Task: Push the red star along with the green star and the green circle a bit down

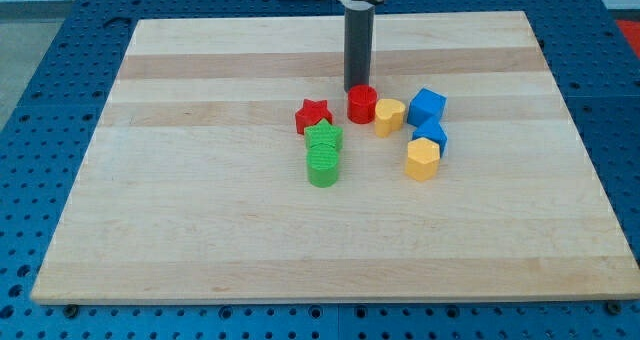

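The red star (313,114) lies near the board's middle. The green star (324,137) touches it just below and to the right. The green circle (323,166) sits directly below the green star, touching it. My tip (357,87) is at the end of the dark rod, just above the red cylinder (362,104), up and to the right of the red star, with a gap between tip and star.
Right of the red cylinder lie a yellow block (389,116), a blue cube (427,107), a smaller blue block (431,135) and a yellow hexagon (423,159). The wooden board (200,230) rests on a blue perforated table.
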Available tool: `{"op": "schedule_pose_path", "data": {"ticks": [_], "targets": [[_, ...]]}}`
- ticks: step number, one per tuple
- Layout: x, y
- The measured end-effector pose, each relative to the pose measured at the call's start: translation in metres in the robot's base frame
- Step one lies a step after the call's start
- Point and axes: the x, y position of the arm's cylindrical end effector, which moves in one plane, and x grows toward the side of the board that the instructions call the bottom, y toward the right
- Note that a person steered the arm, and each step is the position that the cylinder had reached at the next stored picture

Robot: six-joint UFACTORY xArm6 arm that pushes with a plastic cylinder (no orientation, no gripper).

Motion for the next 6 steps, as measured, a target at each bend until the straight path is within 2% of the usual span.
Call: {"op": "schedule_pose_path", "data": {"ticks": [3, 4, 6], "targets": [[-0.001, -0.041], [0.023, -0.04], [0.042, -0.034]]}}
